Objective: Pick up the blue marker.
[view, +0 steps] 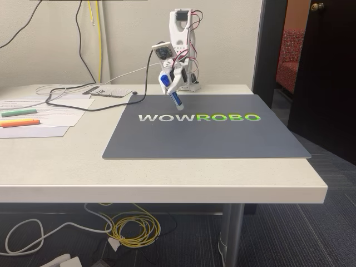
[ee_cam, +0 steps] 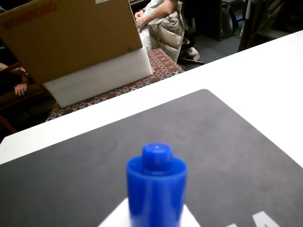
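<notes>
Fingers [view: 168, 82] hold your blue marker [view: 173, 95] tilted, white end clear above the grey mat [view: 222, 139]. Your wrist view shows its blue cap [ee_cam: 156, 182] up close.

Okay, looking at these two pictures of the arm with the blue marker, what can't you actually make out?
- Fingertips of the gripper on the blue marker: too small in the fixed view.
- Marker barrel: cut off by the wrist view's bottom edge, blurred.
- Printing on the papers: too small, fixed view.
</notes>
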